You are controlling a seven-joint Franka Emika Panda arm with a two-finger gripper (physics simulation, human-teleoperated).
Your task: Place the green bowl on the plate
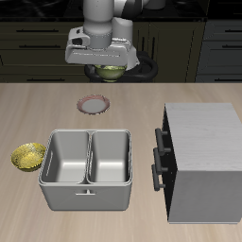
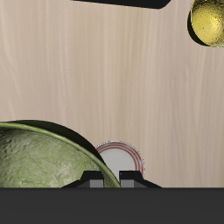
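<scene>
My gripper (image 1: 104,68) hangs well above the table near its back and is shut on the rim of the green bowl (image 1: 110,71), which is held in the air. In the wrist view the olive, mottled green bowl (image 2: 44,162) fills one side beside my fingertips (image 2: 90,181). The plate (image 1: 93,104), small with a pinkish-brown rim, lies flat on the table just below and slightly nearer the front than the bowl. In the wrist view the plate (image 2: 122,157) shows right beyond my gripper (image 2: 109,182), partly covered by the bowl's edge.
A smaller yellow bowl (image 1: 28,156) sits on the table beside a grey two-compartment bin (image 1: 87,168); it also shows in the wrist view (image 2: 210,22). A grey cabinet with dark drawer handles (image 1: 200,161) stands on the other side of the bin.
</scene>
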